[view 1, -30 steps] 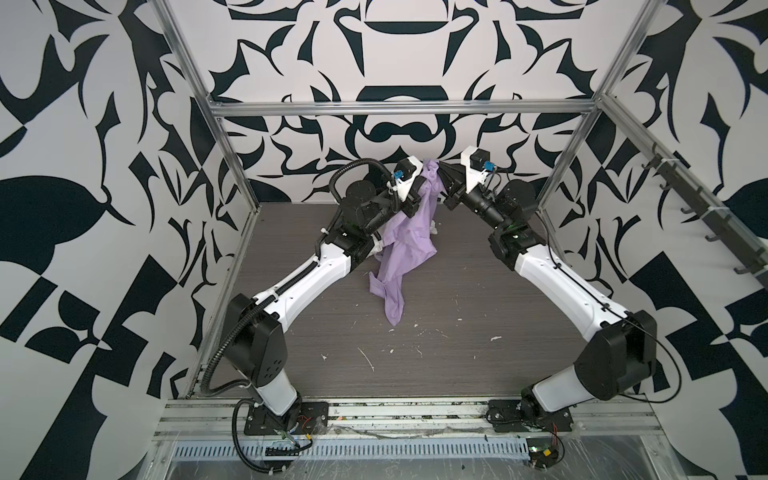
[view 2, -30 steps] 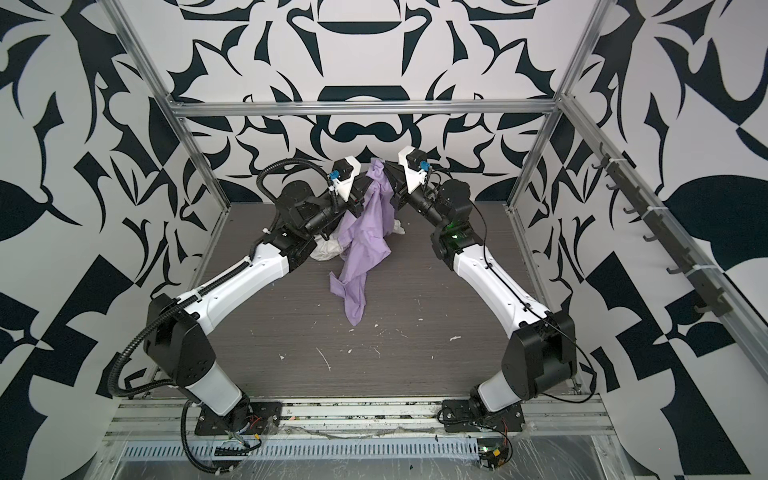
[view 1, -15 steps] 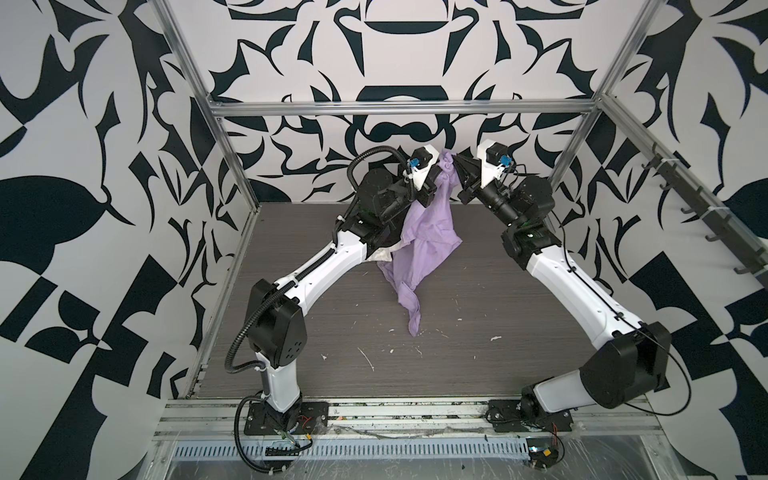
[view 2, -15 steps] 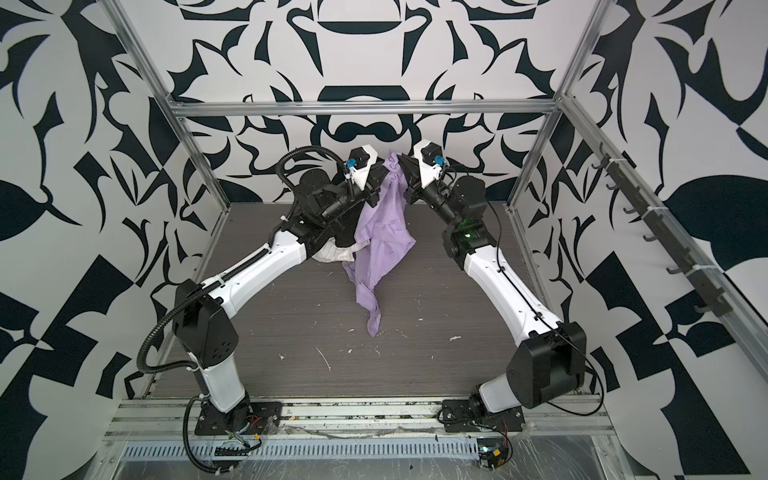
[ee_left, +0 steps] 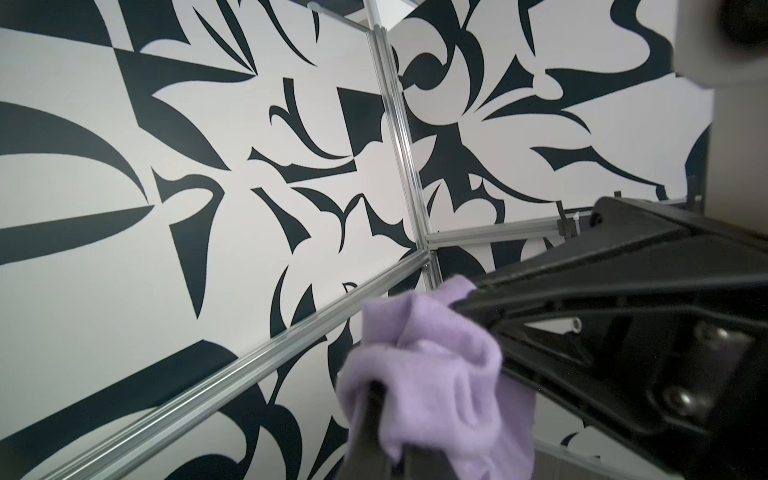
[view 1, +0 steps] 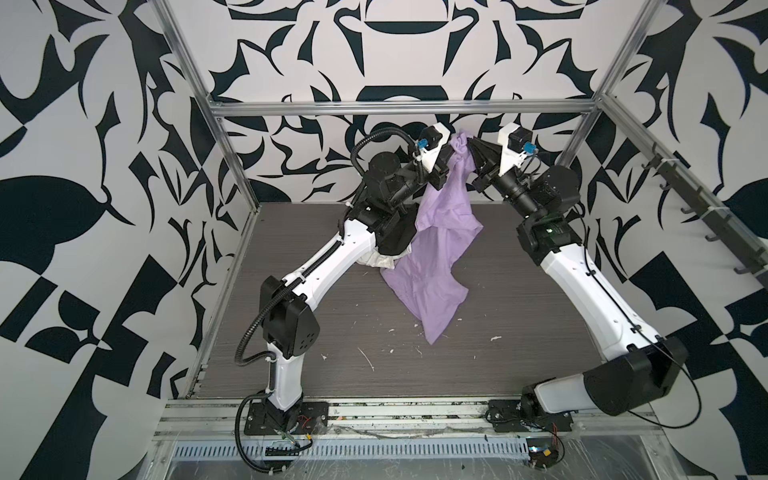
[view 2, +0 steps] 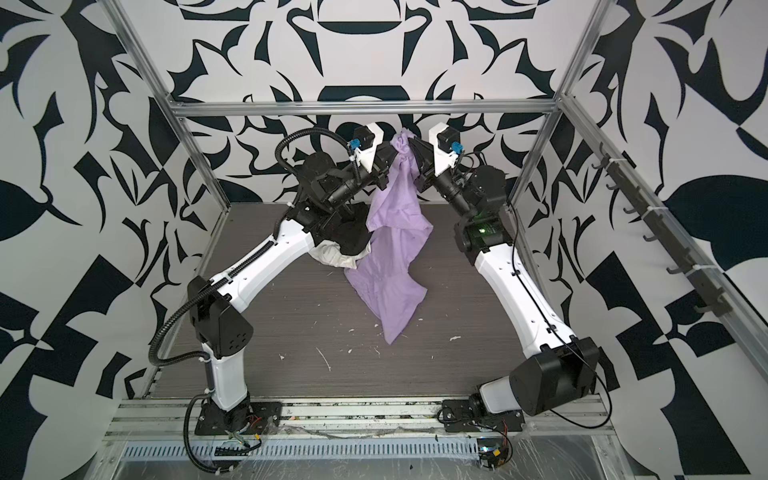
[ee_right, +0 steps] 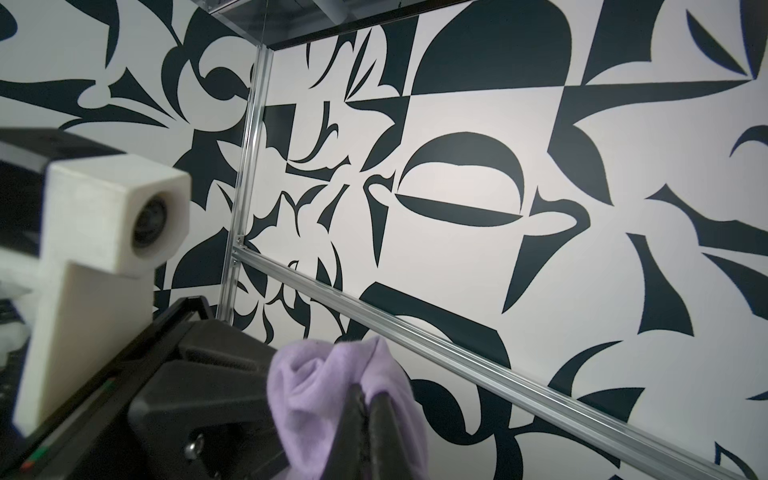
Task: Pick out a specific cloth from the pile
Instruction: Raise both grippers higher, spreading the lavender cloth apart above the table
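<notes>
The lavender cloth hangs in a long drape from both grippers, high above the back of the table. My left gripper and right gripper meet tip to tip, each shut on the same top bunch. In the left wrist view my left gripper pinches the cloth. In the right wrist view my right gripper clamps the cloth. The pile's black garment and white garment lie under my left arm. The cloth's lower tip reaches table level; contact is unclear.
The dark wood-grain table carries scattered white scraps. Aluminium frame posts and a rear crossbar enclose the cell. A rail of hooks runs along the right wall.
Both grippers have risen and shifted right with the cloth held between them. The cloth has pulled further off the pile and hangs wider and lower toward the front.
</notes>
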